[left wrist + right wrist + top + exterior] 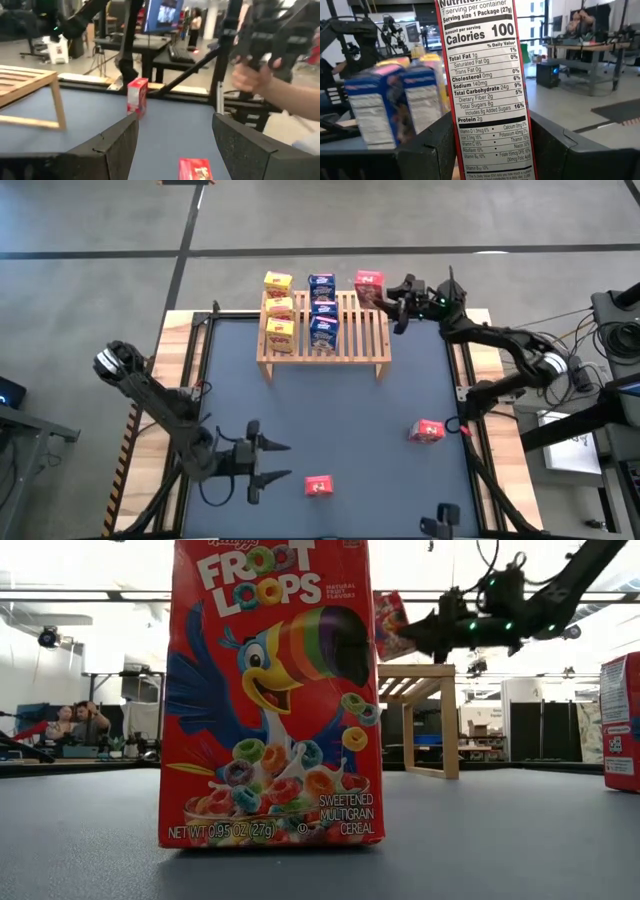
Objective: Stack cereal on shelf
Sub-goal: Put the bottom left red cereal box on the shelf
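Observation:
The wooden shelf (352, 345) stands at the table's far middle. On its slats stand three yellow cereal boxes (279, 307) in a row and three blue ones (322, 308) beside them. My right gripper (385, 298) is shut on a red box (368, 282) over the shelf's far right corner. Two more red boxes are on the table: one upright toward the right (427, 431), one near the front edge (318, 486). My left gripper (275, 460) hovers open at the near left, pointing toward that front box; the left wrist view shows both loose red boxes (137, 97) (195, 169). My right gripper pinches the red box between its two fingers (427, 145). They lie on its broad faces, with the narrow nutrition panel (485, 100) turned toward the wrist. It comes roughly level from the table's right. The box (392, 625) sits slightly tilted just above the shelf top; whether it touches the slats I cannot tell.
The dark mat (340, 420) between shelf and near edge holds only the two loose red boxes. The shelf's right third (370, 330) has bare slats. A person's hand (252, 75) holds a device beyond the table's right side. Desks and people are in the room behind.

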Controlling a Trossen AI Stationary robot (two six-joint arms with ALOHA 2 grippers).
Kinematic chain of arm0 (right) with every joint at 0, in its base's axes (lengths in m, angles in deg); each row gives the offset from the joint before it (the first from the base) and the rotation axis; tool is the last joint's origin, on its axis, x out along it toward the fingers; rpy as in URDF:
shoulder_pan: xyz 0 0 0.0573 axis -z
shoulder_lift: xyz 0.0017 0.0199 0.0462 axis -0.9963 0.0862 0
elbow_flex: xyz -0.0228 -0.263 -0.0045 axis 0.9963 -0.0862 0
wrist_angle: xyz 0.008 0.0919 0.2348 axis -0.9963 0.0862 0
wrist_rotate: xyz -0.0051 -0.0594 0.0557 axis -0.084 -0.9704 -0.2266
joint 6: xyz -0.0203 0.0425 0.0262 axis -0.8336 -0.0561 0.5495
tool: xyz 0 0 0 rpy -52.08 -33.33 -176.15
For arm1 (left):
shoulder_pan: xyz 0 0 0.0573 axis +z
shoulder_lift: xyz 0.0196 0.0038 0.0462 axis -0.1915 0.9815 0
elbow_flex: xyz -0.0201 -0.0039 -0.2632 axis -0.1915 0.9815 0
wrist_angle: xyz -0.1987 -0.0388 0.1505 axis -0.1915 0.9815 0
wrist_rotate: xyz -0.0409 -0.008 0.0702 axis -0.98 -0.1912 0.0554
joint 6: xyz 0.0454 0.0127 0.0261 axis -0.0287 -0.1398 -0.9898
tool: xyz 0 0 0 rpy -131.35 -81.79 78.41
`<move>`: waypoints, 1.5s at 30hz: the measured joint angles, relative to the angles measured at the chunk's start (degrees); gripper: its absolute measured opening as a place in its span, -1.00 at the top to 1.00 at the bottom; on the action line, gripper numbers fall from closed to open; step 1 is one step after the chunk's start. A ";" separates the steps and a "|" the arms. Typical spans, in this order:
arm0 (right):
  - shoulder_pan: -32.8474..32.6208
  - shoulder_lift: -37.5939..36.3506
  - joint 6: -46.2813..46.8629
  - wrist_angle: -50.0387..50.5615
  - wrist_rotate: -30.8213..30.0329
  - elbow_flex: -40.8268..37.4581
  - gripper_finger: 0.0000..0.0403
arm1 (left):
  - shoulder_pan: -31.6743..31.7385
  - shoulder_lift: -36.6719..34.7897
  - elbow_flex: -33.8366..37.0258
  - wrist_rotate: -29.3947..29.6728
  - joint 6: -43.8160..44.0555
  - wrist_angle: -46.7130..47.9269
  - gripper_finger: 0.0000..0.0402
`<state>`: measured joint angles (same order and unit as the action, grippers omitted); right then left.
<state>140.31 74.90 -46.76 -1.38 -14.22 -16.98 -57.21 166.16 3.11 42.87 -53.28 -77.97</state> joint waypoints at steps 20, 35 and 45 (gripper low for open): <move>5.93 17.49 4.02 -3.42 14.28 9.17 0.07 | 3.17 -0.13 23.63 -10.87 -11.31 -47.31 -0.18; 5.93 19.94 -0.31 -2.40 14.17 9.15 0.07 | 3.54 -0.13 23.65 -10.87 -10.38 -46.30 -0.18; 5.93 19.47 -0.24 0.56 14.97 9.40 -0.04 | 3.54 -0.13 23.65 -10.91 -9.65 -45.71 -0.18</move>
<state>146.24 94.37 -46.99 -0.82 0.76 -7.57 -53.67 166.03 26.76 31.96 -62.93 -123.68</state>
